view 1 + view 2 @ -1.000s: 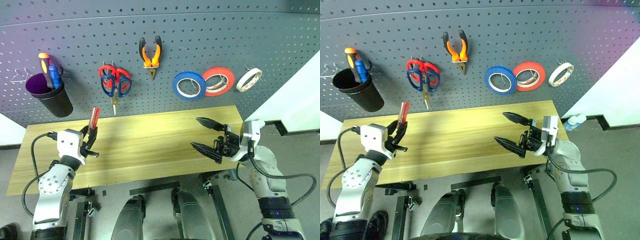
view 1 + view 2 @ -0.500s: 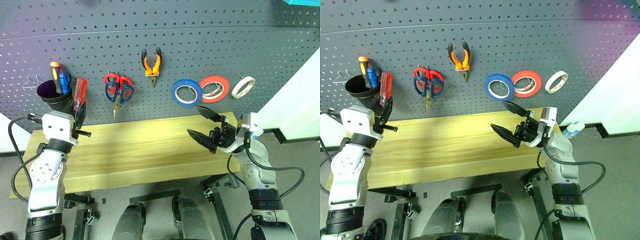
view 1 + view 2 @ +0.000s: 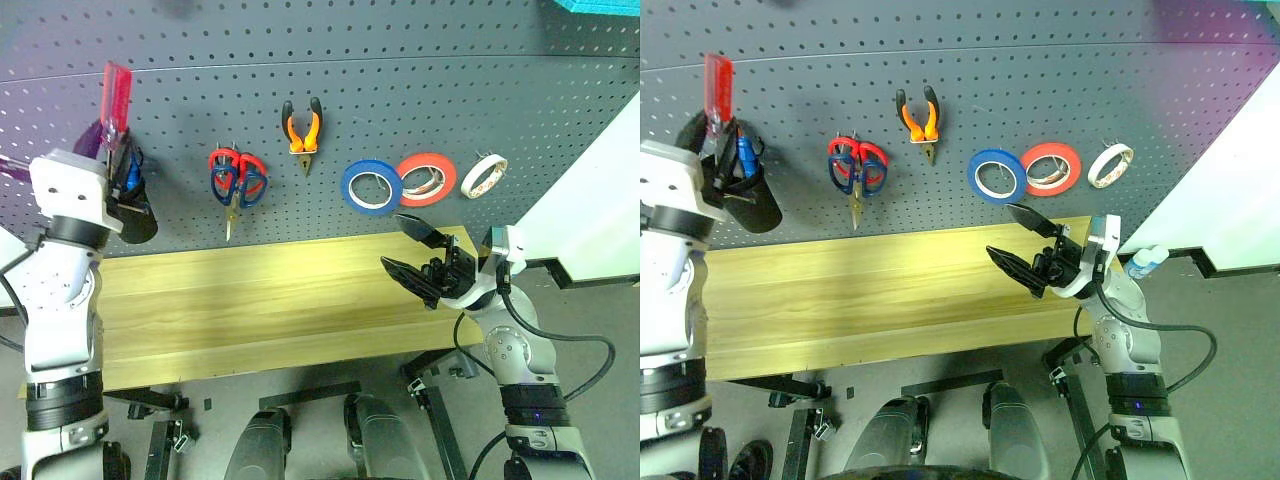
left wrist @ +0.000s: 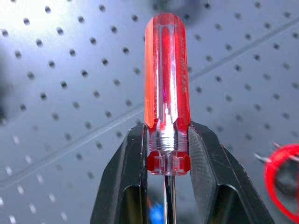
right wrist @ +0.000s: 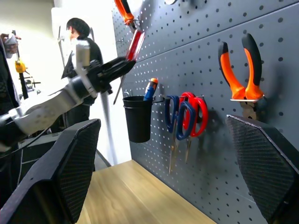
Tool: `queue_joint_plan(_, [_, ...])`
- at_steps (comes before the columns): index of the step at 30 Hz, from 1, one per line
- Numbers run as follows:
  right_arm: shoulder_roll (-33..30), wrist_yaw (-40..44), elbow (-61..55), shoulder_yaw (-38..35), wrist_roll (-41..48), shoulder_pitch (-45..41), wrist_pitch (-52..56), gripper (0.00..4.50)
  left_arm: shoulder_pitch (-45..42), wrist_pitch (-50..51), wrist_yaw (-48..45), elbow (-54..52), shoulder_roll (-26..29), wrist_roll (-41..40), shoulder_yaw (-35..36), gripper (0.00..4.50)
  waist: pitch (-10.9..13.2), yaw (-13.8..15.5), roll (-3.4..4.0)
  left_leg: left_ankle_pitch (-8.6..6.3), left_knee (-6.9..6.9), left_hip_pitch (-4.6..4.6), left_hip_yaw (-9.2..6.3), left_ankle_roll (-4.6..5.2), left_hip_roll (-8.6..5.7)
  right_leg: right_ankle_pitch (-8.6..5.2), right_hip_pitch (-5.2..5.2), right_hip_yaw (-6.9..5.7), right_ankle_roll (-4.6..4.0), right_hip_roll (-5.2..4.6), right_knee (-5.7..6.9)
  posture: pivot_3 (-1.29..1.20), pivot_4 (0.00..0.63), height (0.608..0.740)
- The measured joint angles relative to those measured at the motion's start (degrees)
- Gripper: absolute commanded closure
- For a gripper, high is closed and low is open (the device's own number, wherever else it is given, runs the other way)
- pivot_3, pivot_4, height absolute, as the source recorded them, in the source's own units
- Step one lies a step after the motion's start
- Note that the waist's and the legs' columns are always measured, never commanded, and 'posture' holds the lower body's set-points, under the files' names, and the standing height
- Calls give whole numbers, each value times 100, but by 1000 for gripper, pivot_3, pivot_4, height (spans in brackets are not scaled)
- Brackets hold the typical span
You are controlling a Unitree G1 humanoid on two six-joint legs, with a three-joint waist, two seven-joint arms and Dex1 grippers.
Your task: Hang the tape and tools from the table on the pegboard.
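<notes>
Left hand (image 4: pixel 166 158) clamping screwdriver (image 3: pixel 112 95) at collar below clear red handle, shaft pointing down, just above black cup (image 3: pixel 135 215) on pegboard (image 3: pixel 400 90). Likely light, rigid, slick plastic (collar grip looking safest). Right hand (image 3: pixel 412 252) gaping wide, holding nothing, over bare wood-grain counter (image 3: pixel 260 300), well right of cup.

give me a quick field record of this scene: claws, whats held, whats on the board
left claw: shut on red clear-handled screwdriver, raised above black plastic cup
right claw: open, empty, over light wooden table
dark grey pegboard: orange-handled pliers, two scissors, blue tape roll, red-orange tape roll, white tape roll
</notes>
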Motion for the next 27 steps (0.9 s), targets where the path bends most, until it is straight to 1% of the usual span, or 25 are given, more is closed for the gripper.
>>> queue_joint_plan(7, [28, -116, -221, -23, 252, 18, 333, 0, -588, -94, -62, 550, 156, -1, 0, 3656, -1, -1, -1, 0, 5, 0, 0, 0, 0, 0, 0, 1, 0, 2, 4, -66, 124, 740])
queue_joint_plan(15, [44, -190, -332, -24, 337, 112, 432, 0, -1156, -458, -76, 1154, 96, 7, -47, 3656, -1, 2, -1, 0, 13, 0, 0, 0, 0, 1, 3, 1, 0, 2, 9, -73, 139, 740])
queue_joint_plan(20, [30, -239, -373, -32, 335, 166, 435, 0, -1145, -704, -161, 1382, 27, -36, -171, 3656, -1, -15, -1, -1, 17, 1, -1, 1, 2, 1, 2, 2, 0, 2, 15, -74, 150, 740])
queue_joint_plan(27, [-43, -318, -450, -109, 328, 262, 465, 0, -953, -992, -379, 1837, 11, -554, 57, 3656, 0, -9, -1, -1, 28, 4, -2, 2, 6, 0, 8, 3, 0, 3, 21, -68, 159, 740])
